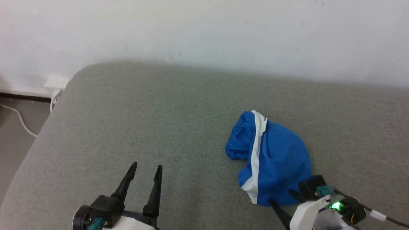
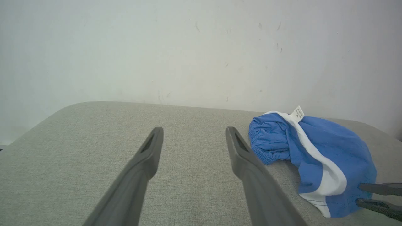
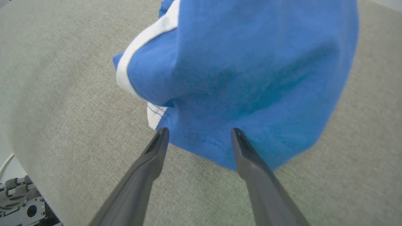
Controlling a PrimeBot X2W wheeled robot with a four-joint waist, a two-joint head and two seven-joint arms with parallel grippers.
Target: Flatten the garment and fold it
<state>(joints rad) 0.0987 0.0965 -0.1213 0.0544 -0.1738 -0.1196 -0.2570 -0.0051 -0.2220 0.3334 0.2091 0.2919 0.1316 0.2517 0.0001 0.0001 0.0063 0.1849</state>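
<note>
- The garment [image 1: 281,159] lay bunched on the grey upholstered surface [image 1: 159,111], right of centre, with a white stripe [image 1: 255,150] across it.
- Its small white label [image 2: 297,114] stuck up; the print was too small to read.
- The right claw [image 1: 280,195] stood apart at the near hem.
- The left claw [image 1: 146,165] stood apart over bare fabric.

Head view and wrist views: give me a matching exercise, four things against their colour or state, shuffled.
1 garment
2 left gripper
3 right gripper
4 label

A open, over the grey cushion, apart from the garment
B small, white
C crumpled, bright blue
D open, at the garment's near edge

Pairs: 1-C, 2-A, 3-D, 4-B
</note>
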